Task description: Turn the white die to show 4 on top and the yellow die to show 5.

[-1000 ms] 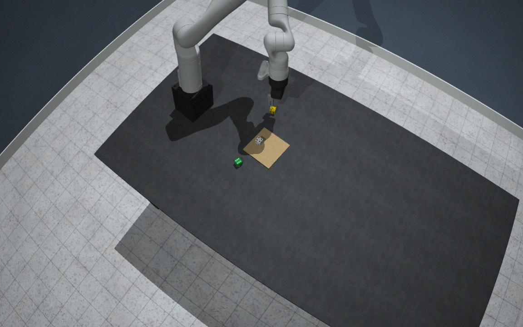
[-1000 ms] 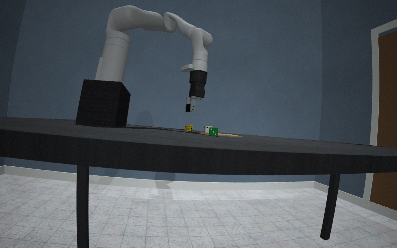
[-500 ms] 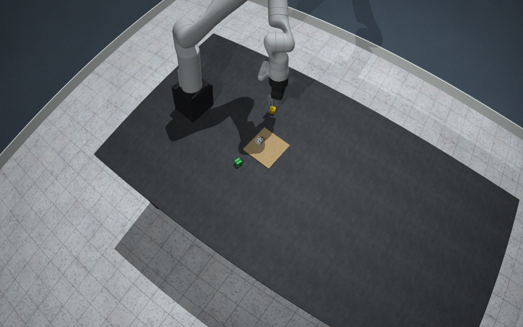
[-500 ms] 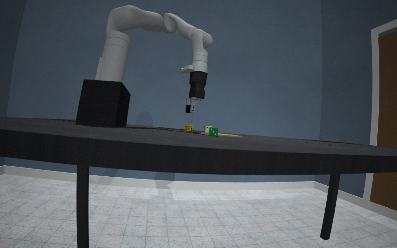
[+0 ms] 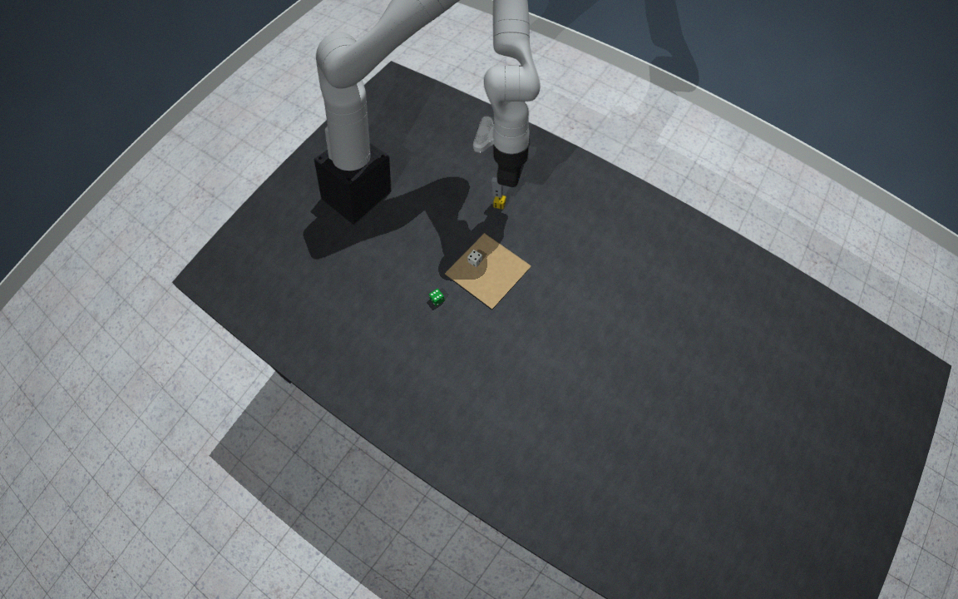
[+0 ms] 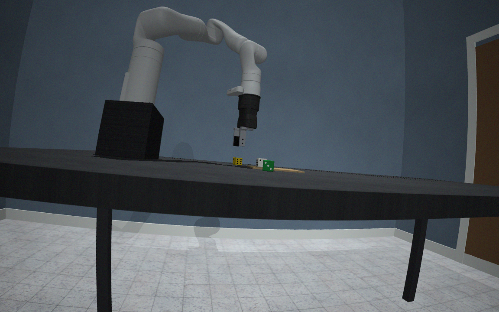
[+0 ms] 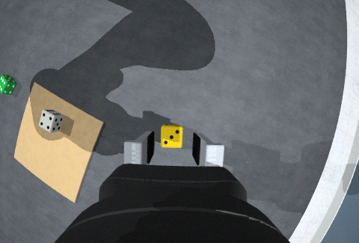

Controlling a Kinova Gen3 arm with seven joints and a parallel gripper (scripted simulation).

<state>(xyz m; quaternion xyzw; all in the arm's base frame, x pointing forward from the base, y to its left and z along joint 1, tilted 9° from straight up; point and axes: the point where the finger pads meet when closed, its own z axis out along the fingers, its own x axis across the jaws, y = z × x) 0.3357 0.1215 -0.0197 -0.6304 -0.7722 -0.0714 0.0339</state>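
Observation:
The yellow die [image 5: 499, 201] lies on the dark table, off the mat, beyond the mat's far side. In the wrist view its top [image 7: 172, 137] seems to show three pips. My gripper [image 6: 239, 142] hangs straight above it with a clear gap, open and empty, and its fingers frame the die. The white die [image 5: 475, 257] sits flat on the tan mat [image 5: 488, 269] near the mat's far left corner. The green die [image 5: 436, 298] lies on the table just off the mat's left side.
The arm's black base block [image 5: 352, 182] stands to the left of the yellow die. The arm's shadow falls over the mat's far corner and the white die [image 7: 50, 120].

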